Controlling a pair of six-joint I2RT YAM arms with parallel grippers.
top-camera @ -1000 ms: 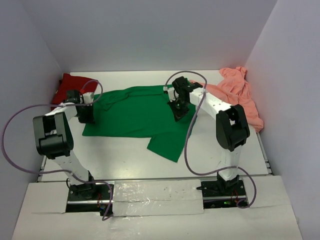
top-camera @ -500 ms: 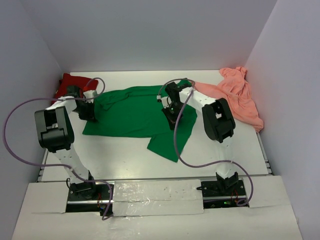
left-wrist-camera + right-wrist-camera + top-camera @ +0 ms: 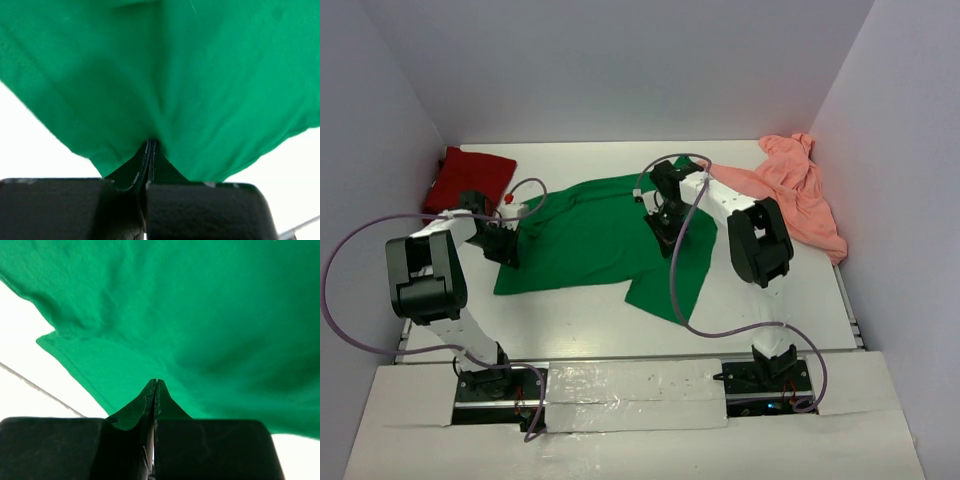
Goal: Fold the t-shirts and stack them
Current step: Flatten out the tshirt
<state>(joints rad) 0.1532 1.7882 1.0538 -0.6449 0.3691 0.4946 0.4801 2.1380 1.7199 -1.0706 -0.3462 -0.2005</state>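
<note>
left gripper (image 3: 150, 146) pinching green t-shirt (image 3: 590, 230), right gripper (image 3: 155, 385) likewise, both extended forward

White counter (image 3: 570, 320) between pale walls (image 3: 620, 70). A bright green t-shirt (image 3: 590, 230) lies spread across the middle, one sleeve toward the near edge. A dark red t-shirt (image 3: 465, 178) sits compact in the far left corner. A salmon-pink t-shirt (image 3: 800, 195) is crumpled at the far right.
</note>
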